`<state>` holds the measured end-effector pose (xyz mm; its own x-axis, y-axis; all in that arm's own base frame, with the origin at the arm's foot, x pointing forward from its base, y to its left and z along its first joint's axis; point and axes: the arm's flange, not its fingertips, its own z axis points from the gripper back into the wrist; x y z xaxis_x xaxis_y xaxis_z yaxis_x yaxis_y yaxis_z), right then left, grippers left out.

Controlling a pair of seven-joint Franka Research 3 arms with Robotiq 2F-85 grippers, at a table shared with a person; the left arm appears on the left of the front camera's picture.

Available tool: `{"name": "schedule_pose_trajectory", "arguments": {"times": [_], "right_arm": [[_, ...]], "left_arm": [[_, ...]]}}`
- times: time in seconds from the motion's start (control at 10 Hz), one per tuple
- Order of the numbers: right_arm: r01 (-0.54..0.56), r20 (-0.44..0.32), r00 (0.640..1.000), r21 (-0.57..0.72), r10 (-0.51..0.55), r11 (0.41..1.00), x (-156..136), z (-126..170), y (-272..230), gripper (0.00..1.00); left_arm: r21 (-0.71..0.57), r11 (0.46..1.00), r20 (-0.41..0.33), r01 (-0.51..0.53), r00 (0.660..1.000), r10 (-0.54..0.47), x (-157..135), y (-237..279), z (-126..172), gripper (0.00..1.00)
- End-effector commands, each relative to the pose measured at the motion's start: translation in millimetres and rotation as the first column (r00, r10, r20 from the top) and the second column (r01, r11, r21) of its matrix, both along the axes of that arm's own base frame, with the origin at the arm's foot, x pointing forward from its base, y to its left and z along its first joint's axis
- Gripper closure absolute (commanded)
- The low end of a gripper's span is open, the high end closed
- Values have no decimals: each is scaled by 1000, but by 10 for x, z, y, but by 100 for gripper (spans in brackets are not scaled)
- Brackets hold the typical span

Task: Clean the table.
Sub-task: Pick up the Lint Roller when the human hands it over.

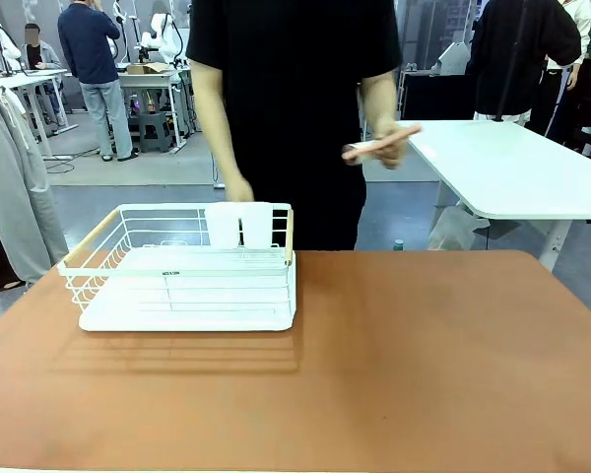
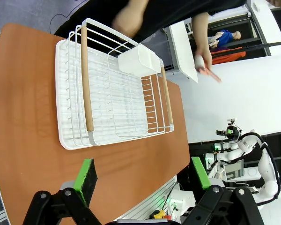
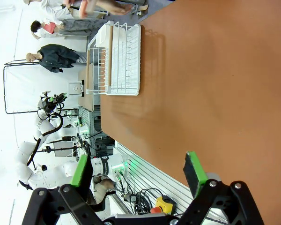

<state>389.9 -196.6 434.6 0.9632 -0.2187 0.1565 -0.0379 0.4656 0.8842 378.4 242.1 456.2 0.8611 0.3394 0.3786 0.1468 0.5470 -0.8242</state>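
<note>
The reddish-brown table spans the front view, and also lies under both wrist cameras. A white wire dish rack with wooden side bars sits on its far left part, with a white cup holder at its back edge. My left gripper hangs open above the table, short of the rack. My right gripper is open too, over bare tabletop with the rack far off. A person in a black shirt stands behind the rack; one hand holds a thin light object.
A white-topped table stands beyond the far right corner. People and other workstations fill the background. The right and front parts of the brown top carry nothing.
</note>
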Motion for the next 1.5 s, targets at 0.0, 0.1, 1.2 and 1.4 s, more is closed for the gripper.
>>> {"name": "schedule_pose_trajectory", "arguments": {"times": [0.0, 0.1, 1.2, 1.4], "right_arm": [[0, 1, 1000, 12, 0, 1000, -17, 21, 22, 0], [0, 1, 1000, 12, 0, 1000, -17, 21, 22, 0], [0, 1, 1000, 12, 0, 1000, -17, 21, 22, 0], [0, 1, 1000, 12, 0, 1000, -17, 21, 22, 0]], "left_arm": [[-13, 1000, 11, 1, 1000, -1, -12, 13, 9, 0], [-13, 1000, 11, 1, 1000, -1, -12, 13, 9, 0], [-13, 1000, 11, 1, 1000, -1, -12, 13, 9, 0], [-13, 1000, 11, 1, 1000, -1, -12, 13, 9, 0]]}}
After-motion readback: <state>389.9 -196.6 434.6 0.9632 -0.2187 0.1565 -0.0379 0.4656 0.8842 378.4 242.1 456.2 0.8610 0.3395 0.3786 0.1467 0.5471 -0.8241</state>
